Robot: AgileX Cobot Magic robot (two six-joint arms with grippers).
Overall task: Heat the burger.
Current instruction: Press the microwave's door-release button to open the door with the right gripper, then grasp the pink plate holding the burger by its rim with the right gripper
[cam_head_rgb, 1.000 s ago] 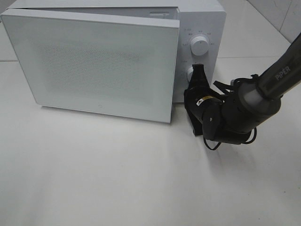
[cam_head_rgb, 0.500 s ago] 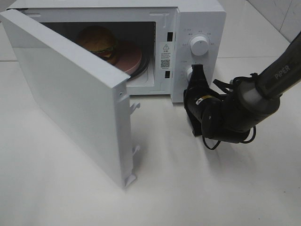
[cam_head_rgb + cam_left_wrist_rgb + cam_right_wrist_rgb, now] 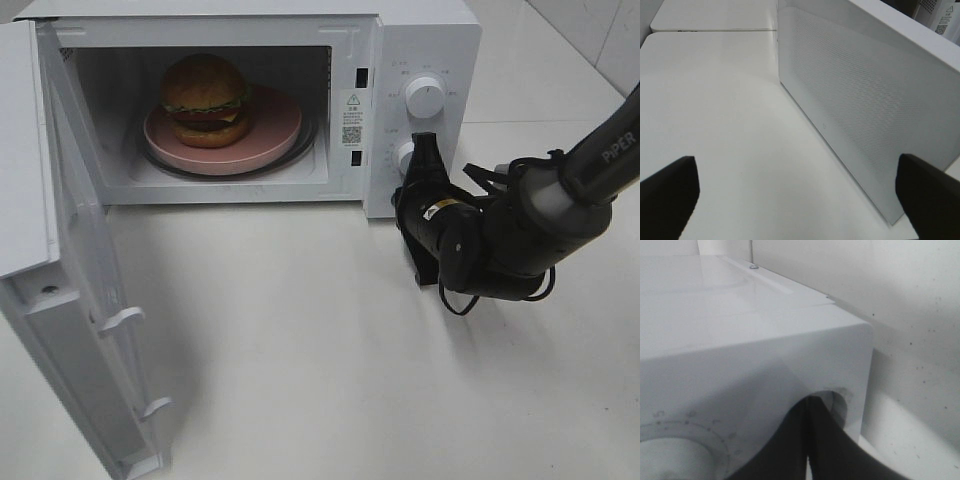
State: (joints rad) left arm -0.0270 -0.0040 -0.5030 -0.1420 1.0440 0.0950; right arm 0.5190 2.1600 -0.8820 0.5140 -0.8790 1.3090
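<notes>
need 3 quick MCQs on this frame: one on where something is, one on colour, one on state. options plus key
1. Where is the burger?
A) on the plate inside the microwave
B) outside, in front of it
C) on top of it

2. What colour is the plate?
A) blue
B) pink
C) black

3. How is the microwave door?
A) shut
B) barely ajar
C) wide open

Key:
1 A, the burger sits on the plate in the cavity.
2 B, the rim showing around the burger is pink.
3 C, the door stands out to the left, leaving the whole cavity exposed.
</notes>
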